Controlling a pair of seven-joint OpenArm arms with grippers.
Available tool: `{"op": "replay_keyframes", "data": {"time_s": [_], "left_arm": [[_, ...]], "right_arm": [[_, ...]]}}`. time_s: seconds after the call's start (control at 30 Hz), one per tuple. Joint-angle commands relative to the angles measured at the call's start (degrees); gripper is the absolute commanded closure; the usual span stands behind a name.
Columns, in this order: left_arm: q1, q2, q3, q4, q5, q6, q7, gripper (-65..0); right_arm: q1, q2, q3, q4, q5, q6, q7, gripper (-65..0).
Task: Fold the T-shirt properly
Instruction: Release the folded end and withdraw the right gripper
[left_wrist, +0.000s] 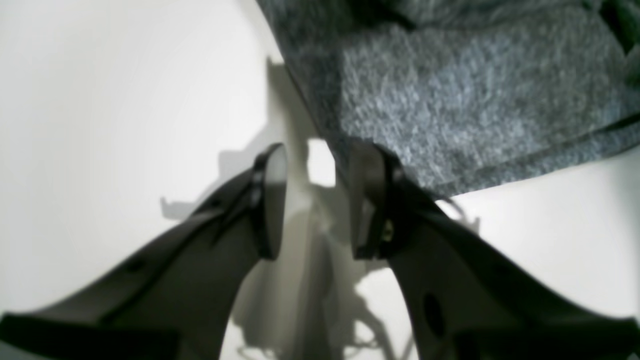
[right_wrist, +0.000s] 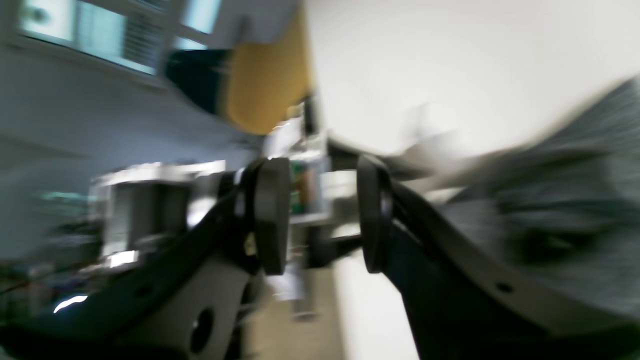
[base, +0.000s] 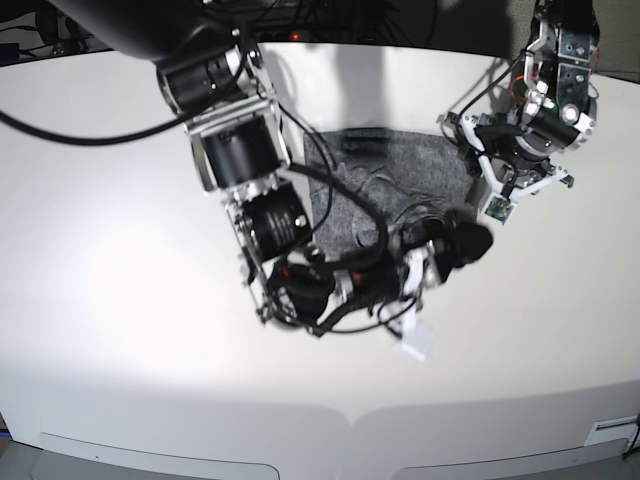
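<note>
The mottled dark-grey knit T-shirt (base: 400, 180) lay bunched on the white bench (base: 120, 300), its edge just beside one finger of the left claw (left_wrist: 317, 200), which stood open and empty. The right claw (right_wrist: 322, 215) (blurred) was open above the shirt's near edge, its black arm (base: 250, 190) covering part of the cloth.

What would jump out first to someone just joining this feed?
The big right arm reaching across the middle of the white table, covering much of the dark-grey T-shirt. In its wrist view the right gripper is open with nothing between its pads, the picture smeared by blur. At the shirt's corner, the left gripper is open over bare table, one finger right at the cloth's edge.
</note>
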Motion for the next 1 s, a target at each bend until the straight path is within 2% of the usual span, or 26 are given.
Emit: {"op": "replay_keyframes", "data": {"time_s": [0.0, 0.17, 0.23, 0.3, 0.53, 0.7, 0.77, 0.83, 0.9, 0.97], "left_arm": [[-0.63, -0.26, -0.24, 1.09, 0.04, 0.20, -1.16, -20.0], [-0.68, -0.26, -0.24, 1.09, 0.04, 0.22, -1.92, -20.0], [-0.96, -0.24, -0.24, 1.27, 0.07, 0.24, -2.14, -20.0], [-0.96, -0.24, -0.24, 2.73, 0.04, 0.22, -2.71, -20.0], [-0.94, -0.24, -0.24, 14.64, -1.31, 0.15, -4.15, -20.0], [-0.92, -0.22, -0.24, 16.74, -9.53, -0.07, -5.95, -20.0], [-0.94, -0.24, -0.24, 16.74, -11.56, -0.72, -6.21, -20.0], [-0.94, -0.22, -0.24, 16.74, -13.42, -2.86, -6.73, -20.0], [-0.94, -0.22, -0.24, 16.74, -15.47, -3.85, -7.17, -20.0], [-0.94, -0.22, -0.24, 16.74, -17.44, -4.48, -7.34, -20.0]], "right_arm": [[2.89, -0.38, 1.77, 0.92, -1.49, 0.25, 2.78, -22.7], [7.17, -0.38, 11.56, 0.92, -23.21, 0.25, 8.72, -22.7], [7.76, -0.38, 14.29, 0.96, -29.46, 0.25, 9.57, -22.7], [7.21, 2.95, 14.49, 0.96, -32.39, 0.25, 10.78, -22.7], [2.58, 19.43, 12.26, 1.18, -33.46, 0.25, 16.17, -22.7], [-1.97, 28.30, 12.28, 4.83, -33.44, 0.25, 21.66, -22.7], [-4.02, 30.40, 12.37, 7.52, -33.44, 0.25, 23.37, -22.7], [-6.19, 31.56, 12.87, 10.45, -33.70, 0.25, 24.57, -22.7], [-8.55, 31.52, 14.84, 13.35, -34.56, 0.25, 25.83, -22.4], [-11.02, 30.64, 17.77, 15.82, -36.20, 0.25, 27.41, -18.8]]}}
